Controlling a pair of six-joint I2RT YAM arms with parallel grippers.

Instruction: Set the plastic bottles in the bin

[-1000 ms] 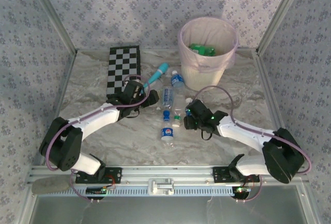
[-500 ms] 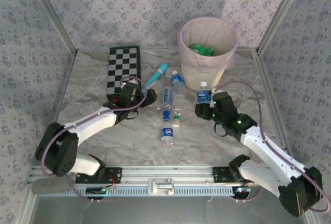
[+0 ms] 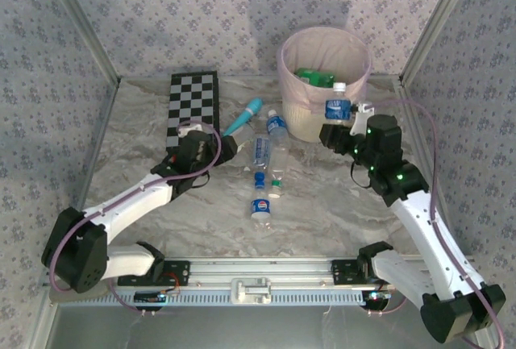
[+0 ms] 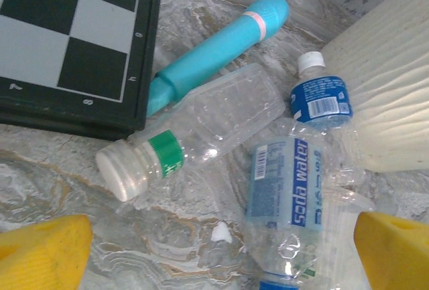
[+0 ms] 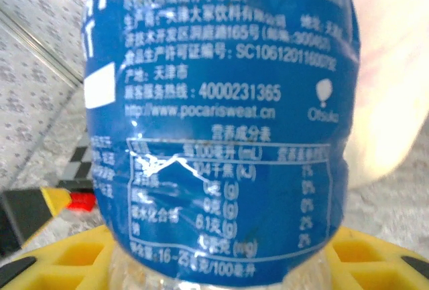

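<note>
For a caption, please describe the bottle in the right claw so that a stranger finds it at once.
Find the cream-white bin with the pink liner at the far side of the table. At its right front, near the rim, the right claw holds a blue-labelled bottle. Unlike the bottles lying flat on the table, it is upright in the air, white cap up.

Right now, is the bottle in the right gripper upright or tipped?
Upright: the bottle stands cap up in the right gripper, close to the bin rim, not yet inside.
</note>
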